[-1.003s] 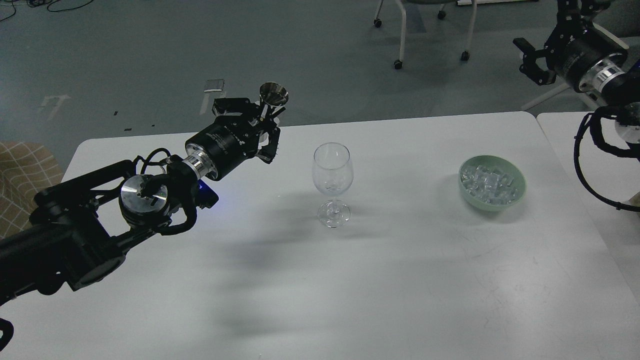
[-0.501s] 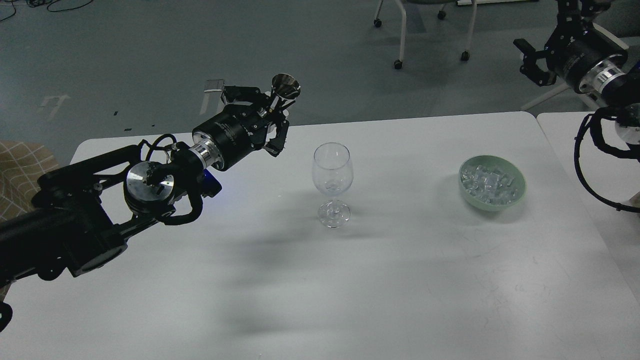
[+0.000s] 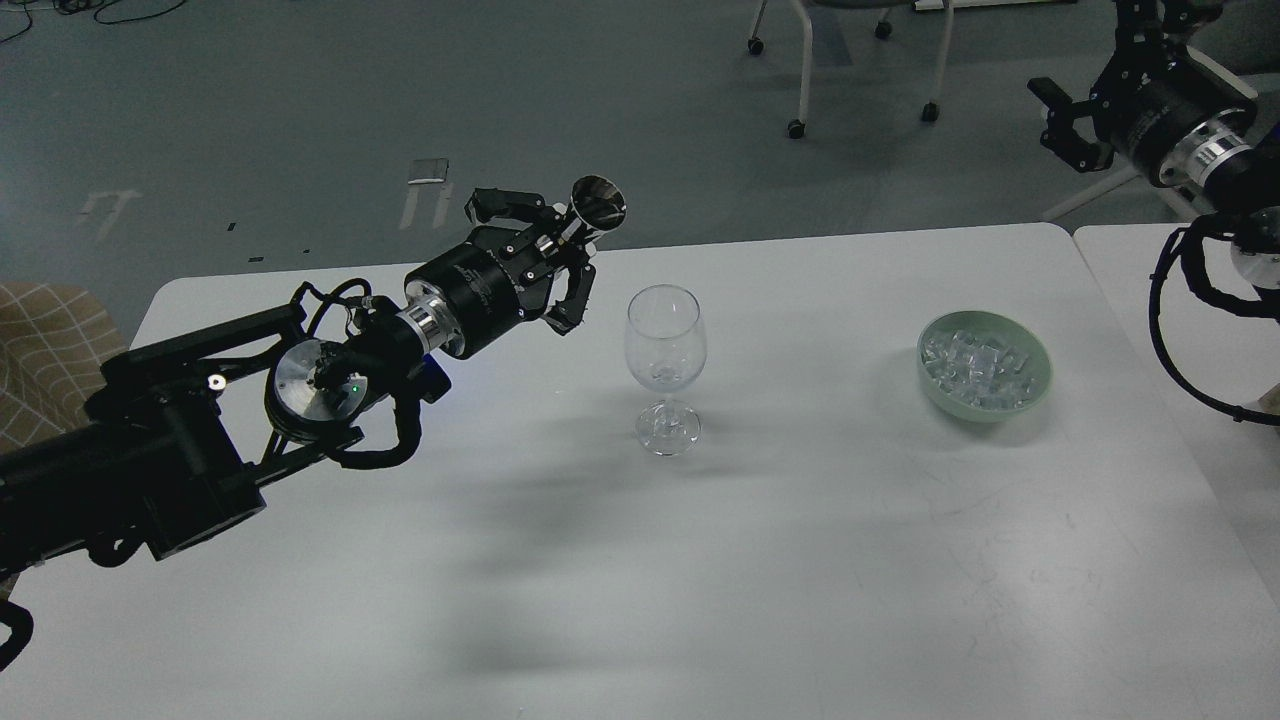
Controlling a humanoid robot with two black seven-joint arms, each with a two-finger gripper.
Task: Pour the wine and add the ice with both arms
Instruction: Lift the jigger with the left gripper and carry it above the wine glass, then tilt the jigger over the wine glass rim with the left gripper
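Observation:
A clear wine glass [image 3: 665,365] stands upright near the middle of the white table [image 3: 760,560]. My left gripper [image 3: 560,245] is shut on a small shiny metal cup [image 3: 596,205], held tilted just left of and above the glass rim. No stream of wine shows. The ice [image 3: 978,368], a heap of small clear cubes, lies in a pale green bowl [image 3: 985,400] to the right of the glass. My right gripper [image 3: 1065,125] is open and empty, raised at the far right, well above and behind the bowl.
A second white table [image 3: 1190,330] adjoins on the right. Chair legs on castors [image 3: 800,110] stand on the grey floor beyond the table. A checked cushion [image 3: 45,345] is at the left edge.
My left arm has moved right and a little toward the wine glass, carrying the metal cup, which now tilts more toward the glass. The right arm, glass and bowl have not moved.

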